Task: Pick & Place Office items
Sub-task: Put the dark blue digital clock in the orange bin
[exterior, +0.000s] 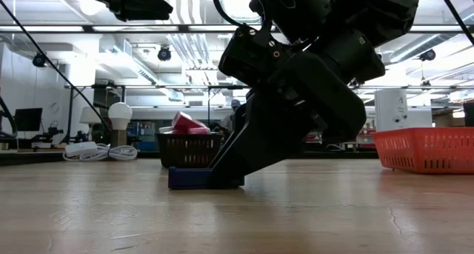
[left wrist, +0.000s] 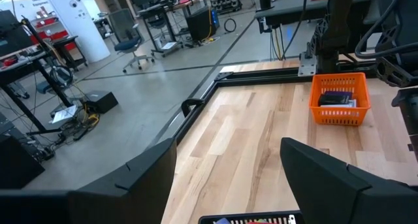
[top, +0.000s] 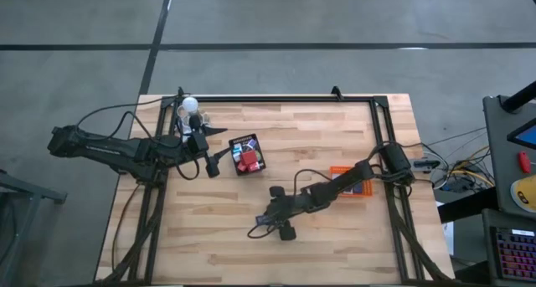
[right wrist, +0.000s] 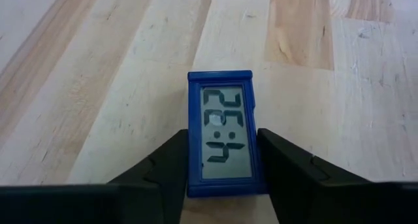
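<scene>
A wooden bench (top: 335,228) is seen from above, with two dark robot arms reaching in from its left and right edges.

The right gripper (top: 270,227) is down near the middle of the bench, toward the front edge. In its wrist view, its two fingers (right wrist: 163,168) stand on either side of a small blue clock (right wrist: 221,134) with a grey digit screen, lying flat on the wood. The fingers sit right at the clock's long sides, touching or about to touch. The clock rests on the bench and is not lifted. The low view shows the same blue piece (exterior: 194,178) under the lowered gripper.

The left gripper (top: 212,163) hovers near the left edge, just beside a black mesh tray (top: 246,154). Its fingers (left wrist: 137,178) are spread apart, and nothing is held between them. The black tray holds several small office items, red (top: 246,161) and others, too small to tell apart.

An orange tray (left wrist: 338,98) sits near the right edge, partly under the right arm. The left wrist view shows a few dark flat pieces (left wrist: 337,98) already lying inside it.

A white bulb (top: 190,105) with cords stands near the back left corner.

The task looks to be partly done. Some items seem to have reached the orange tray, one is being picked up, and a good number remain in the black tray.
</scene>
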Robot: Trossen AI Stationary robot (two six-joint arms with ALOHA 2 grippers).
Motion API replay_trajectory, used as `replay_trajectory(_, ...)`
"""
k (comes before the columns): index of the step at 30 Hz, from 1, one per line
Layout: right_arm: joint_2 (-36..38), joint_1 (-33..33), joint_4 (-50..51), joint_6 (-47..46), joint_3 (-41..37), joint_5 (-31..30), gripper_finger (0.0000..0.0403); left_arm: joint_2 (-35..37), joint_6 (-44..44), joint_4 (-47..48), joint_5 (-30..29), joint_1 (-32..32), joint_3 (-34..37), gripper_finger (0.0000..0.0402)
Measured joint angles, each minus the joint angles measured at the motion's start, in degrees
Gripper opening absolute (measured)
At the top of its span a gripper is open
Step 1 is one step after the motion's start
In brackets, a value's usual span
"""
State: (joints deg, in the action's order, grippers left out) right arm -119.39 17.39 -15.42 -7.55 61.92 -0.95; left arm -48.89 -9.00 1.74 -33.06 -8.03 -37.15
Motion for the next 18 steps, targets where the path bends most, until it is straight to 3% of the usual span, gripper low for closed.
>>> replay_trajectory(18, 0.0, 0.0, 0.0, 0.0, -0.1, -0.1, 0.0168, 0.0, 0.0, 0.0, 0.0, 0.0, 0.0, 0.0275)
